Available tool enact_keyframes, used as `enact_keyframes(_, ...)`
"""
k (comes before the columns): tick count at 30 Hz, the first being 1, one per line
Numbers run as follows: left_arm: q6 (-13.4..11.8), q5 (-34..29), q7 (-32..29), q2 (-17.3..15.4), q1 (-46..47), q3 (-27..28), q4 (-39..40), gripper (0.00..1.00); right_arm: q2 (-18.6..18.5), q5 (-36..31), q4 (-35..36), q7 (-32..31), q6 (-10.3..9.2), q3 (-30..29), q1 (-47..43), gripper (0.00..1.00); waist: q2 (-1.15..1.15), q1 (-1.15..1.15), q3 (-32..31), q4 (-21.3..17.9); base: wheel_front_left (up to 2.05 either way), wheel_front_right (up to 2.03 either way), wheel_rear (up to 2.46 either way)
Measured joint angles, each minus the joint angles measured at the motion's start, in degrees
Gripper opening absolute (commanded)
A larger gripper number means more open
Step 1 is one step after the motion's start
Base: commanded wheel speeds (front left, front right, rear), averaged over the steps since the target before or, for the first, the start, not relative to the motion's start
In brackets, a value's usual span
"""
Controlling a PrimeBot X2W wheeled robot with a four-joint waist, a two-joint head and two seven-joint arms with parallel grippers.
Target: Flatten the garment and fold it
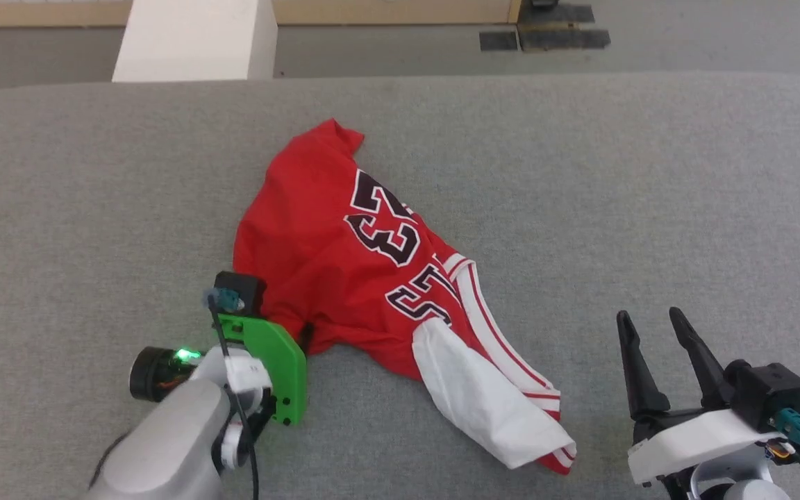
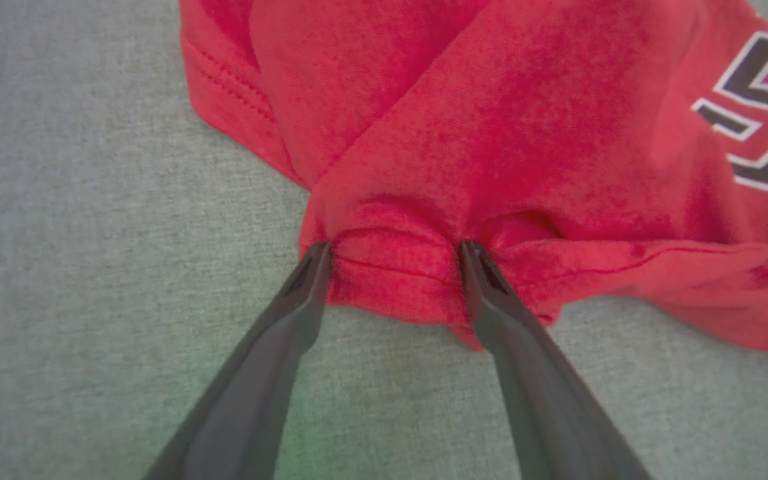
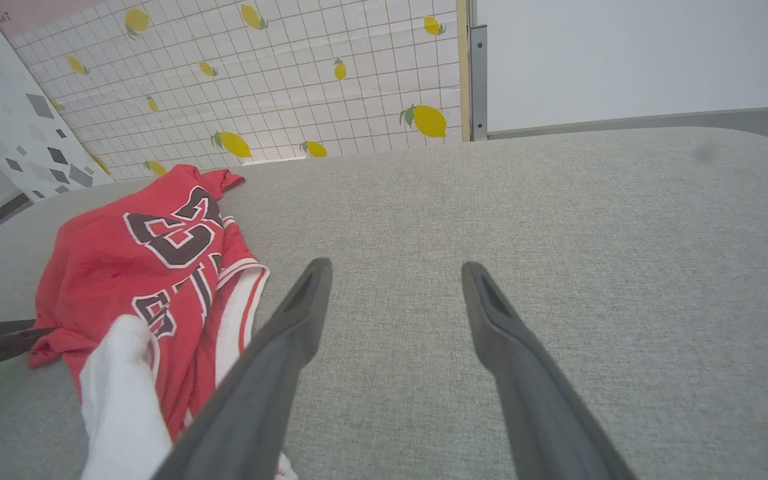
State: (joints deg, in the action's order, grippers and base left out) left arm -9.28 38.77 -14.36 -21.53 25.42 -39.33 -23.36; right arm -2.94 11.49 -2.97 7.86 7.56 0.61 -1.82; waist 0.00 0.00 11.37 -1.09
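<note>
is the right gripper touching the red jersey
No, in the head view the right gripper stands open over the grey surface, clear of the garment.

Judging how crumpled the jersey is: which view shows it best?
The head view: the whole garment lies bunched on the grey surface. The left wrist view gives a close-up of its red hem at the open left gripper; the right wrist view sees it obliquely, partly cut off.

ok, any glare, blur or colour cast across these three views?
Head view: even soft light, jersey sharp, no glare. Left wrist view: green tint on the grey surface between the left gripper fingers; cloth close up looks soft. Right wrist view: wide-angle bend in the surface's far edge, white cloth nearly blown out.
</note>
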Motion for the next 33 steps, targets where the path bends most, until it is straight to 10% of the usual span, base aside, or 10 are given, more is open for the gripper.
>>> enact_keyframes(1, 0.9, 0.6, -1.5, -0.2, 0.4, -0.2, -0.1, 0.0, 0.0, 0.0, -0.1, 0.1, 0.0, 0.0, 0.1, 1.0, 0.0, 0.0, 0.4, -0.1, 0.0, 0.0, 0.0)
enact_keyframes(7, 1.8, 2.2, 1.0, -2.0, 0.6, 2.0, 1.0, 0.0, 0.0, 0.0, -1.0, 0.5, 0.0, -0.3, 0.3, 1.0, 0.0, 0.0, 1.0, -0.4, 0.0, 0.0, 0.0)
enact_keyframes(22, -6.5, 3.4, 13.8, -10.8, -4.7, 14.1, 1.3, 0.0, 0.0, 0.0, -3.8, 0.5, 0.0, -0.3, 0.3, 1.0, 0.0, 0.0, -3.0, 2.4, 0.0, 0.0, 0.0)
enact_keyframes(23, -7.0, 3.4, 14.7, -10.7, -5.1, 14.3, 0.9, 0.24, 0.0, 0.0, -4.0, 0.2, 0.0, -0.3, 0.3, 1.0, 0.0, 0.0, -3.1, 2.6, 0.0, 0.0, 0.0)
enact_keyframes(24, -7.3, 3.4, 15.8, -10.6, -5.3, 14.4, 0.6, 1.0, 0.0, 0.0, -4.1, 0.2, 0.0, -0.3, 0.3, 1.0, 0.0, 0.0, -3.2, 2.7, 0.0, 0.0, 0.0)
enact_keyframes(33, -3.8, 0.5, 28.7, -6.7, -7.2, 15.0, 5.9, 1.0, 0.0, -0.9, -3.5, -1.3, 0.0, -0.9, 0.3, 1.0, 0.0, 0.0, -5.0, 4.6, 0.0, 0.0, 0.0)
